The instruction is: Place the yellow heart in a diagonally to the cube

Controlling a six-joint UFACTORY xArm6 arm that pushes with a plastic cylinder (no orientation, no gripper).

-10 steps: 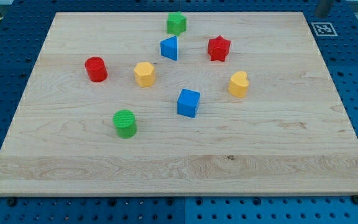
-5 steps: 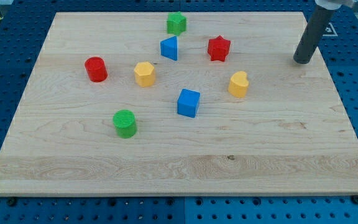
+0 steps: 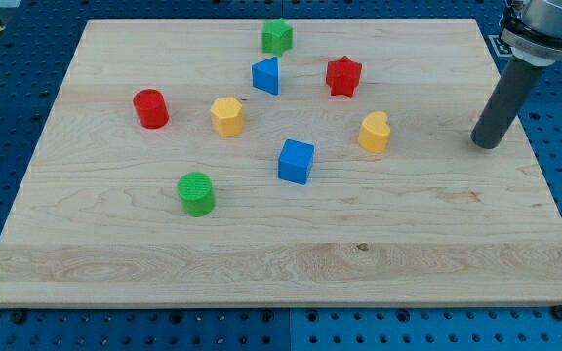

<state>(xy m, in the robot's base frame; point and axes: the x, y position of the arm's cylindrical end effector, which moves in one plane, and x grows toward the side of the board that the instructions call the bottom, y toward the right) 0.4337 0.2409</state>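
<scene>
The yellow heart (image 3: 375, 133) lies right of the board's middle. The blue cube (image 3: 296, 161) sits below and to the left of it, a short gap apart. My tip (image 3: 486, 144) rests on the board at the view's right, well to the right of the yellow heart and about level with it. It touches no block.
A red star (image 3: 343, 75), a blue wedge-like block (image 3: 266, 75) and a green block (image 3: 277, 36) lie near the view's top. A yellow hexagon (image 3: 227, 116), a red cylinder (image 3: 150, 108) and a green cylinder (image 3: 196, 193) lie left. The wooden board (image 3: 281, 263) rests on a blue pegboard.
The rod came into view at the top right and has moved down the view's right side, closer to the yellow heart's level. No block has moved.
</scene>
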